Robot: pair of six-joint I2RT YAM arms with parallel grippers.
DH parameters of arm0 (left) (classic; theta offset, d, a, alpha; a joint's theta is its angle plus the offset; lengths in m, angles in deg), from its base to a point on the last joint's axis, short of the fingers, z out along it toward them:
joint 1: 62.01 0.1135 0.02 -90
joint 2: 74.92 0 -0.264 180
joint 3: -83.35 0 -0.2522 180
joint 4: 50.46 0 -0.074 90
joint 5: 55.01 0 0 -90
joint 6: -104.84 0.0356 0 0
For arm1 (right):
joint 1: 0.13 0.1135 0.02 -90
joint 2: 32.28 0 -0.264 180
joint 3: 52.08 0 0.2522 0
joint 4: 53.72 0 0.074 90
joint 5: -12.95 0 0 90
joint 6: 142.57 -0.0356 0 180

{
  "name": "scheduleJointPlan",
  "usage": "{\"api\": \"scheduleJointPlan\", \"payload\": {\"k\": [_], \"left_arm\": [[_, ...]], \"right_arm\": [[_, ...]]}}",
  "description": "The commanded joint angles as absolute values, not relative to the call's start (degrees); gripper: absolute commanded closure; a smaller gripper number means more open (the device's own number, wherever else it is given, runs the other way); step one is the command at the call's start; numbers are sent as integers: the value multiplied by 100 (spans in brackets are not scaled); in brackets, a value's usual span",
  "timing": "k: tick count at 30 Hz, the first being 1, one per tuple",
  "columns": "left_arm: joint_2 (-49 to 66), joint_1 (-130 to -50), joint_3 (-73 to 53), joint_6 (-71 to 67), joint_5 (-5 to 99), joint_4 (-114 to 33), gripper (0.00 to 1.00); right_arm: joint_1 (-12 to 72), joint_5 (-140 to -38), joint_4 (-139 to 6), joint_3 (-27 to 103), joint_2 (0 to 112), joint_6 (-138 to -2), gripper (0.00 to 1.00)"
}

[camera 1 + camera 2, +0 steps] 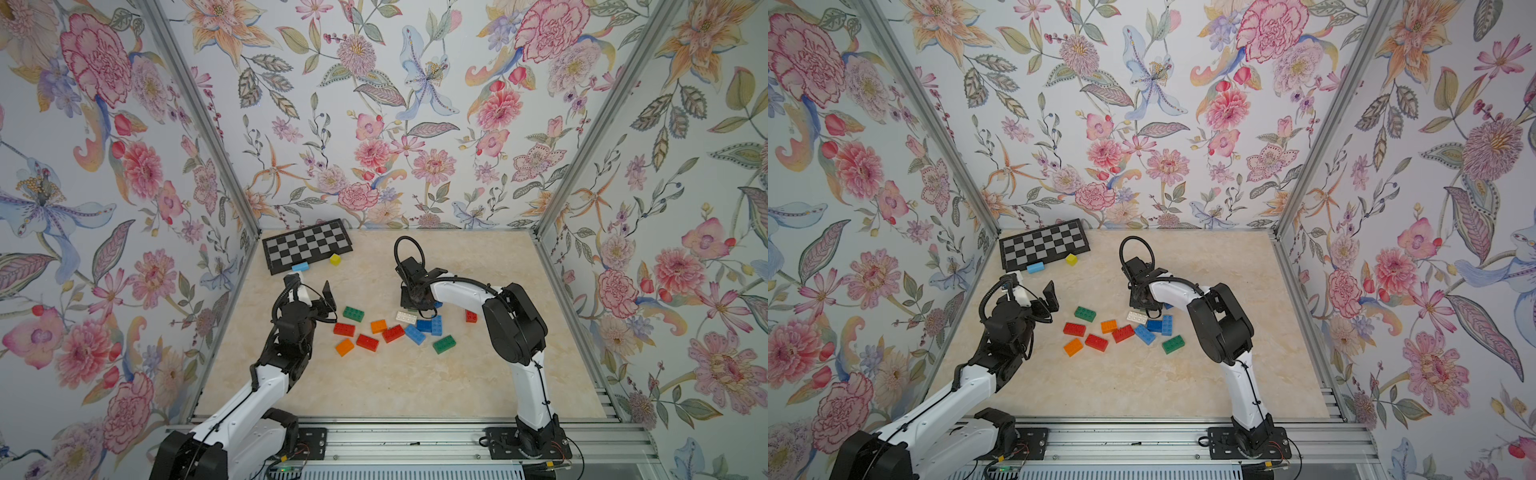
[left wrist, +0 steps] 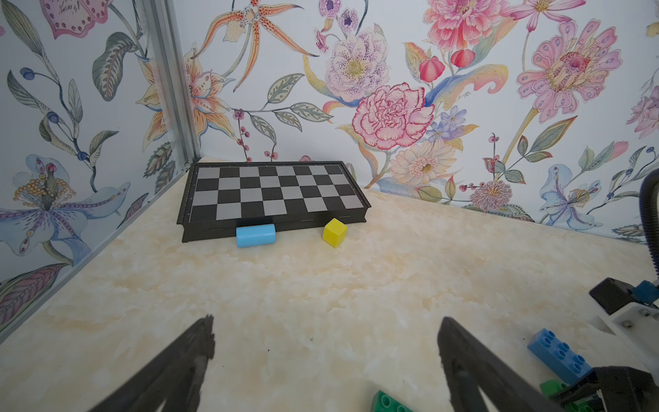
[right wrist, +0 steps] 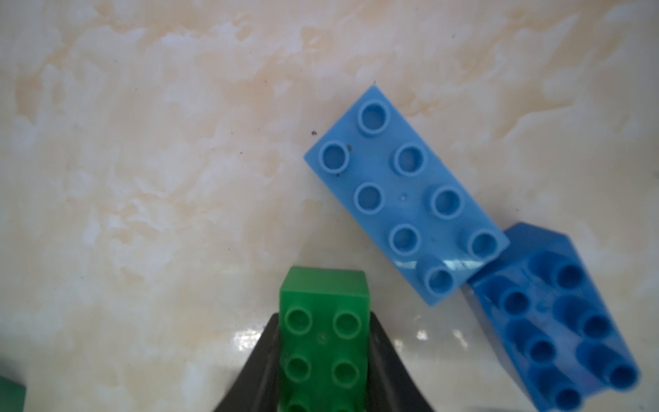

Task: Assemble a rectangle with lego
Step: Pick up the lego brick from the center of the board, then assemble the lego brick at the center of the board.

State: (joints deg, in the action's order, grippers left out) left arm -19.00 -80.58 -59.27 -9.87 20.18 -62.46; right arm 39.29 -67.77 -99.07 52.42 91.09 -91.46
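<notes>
The right claw pinches a green brick by its long sides, close to the surface; the left claw is spread and empty. A light blue brick lies just beside, so a sideways move could knock it.

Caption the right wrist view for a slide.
Right gripper shut on green brick; light blue brick and dark blue brick nearby.

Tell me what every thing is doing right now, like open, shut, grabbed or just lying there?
left gripper: open, empty.
right gripper: shut on green brick.
green brick: clamped by its long sides.
light blue brick: loose, lying flat, studs up.
dark blue brick: loose, tilted.
chessboard: folded shut, lying flat.
</notes>
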Motion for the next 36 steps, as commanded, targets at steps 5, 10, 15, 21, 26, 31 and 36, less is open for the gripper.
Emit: {"api": "scheduleJointPlan", "payload": {"k": [5,10,15,21,26,31,36], "left_arm": [[-2023,-8073,-5908,-995,1914,-6240,1],[-2154,-8076,-5805,-1007,1922,-6071,1],[-2356,-8073,-5811,-1198,2185,-6180,1],[-2399,-8074,-5758,-1434,2447,-6202,1],[-2389,-8073,-5799,-1621,2613,-6309,1],[-2336,-8079,-5941,-1844,2674,-6568,1],[-2143,-8084,-5830,-1913,2810,-6545,1]], "right_arm": [[3999,-6870,-10430,5472,8902,-8594,90],[3895,-6908,-10449,4989,8079,-8339,92],[3605,-6799,-10451,3895,6987,-8214,92],[3091,-6607,-10446,2354,5623,-8041,92],[2637,-6642,-10440,1321,4693,-7838,92],[2513,-6633,-10440,721,4354,-7810,92],[2484,-6699,-10274,303,4291,-7698,92]]}}
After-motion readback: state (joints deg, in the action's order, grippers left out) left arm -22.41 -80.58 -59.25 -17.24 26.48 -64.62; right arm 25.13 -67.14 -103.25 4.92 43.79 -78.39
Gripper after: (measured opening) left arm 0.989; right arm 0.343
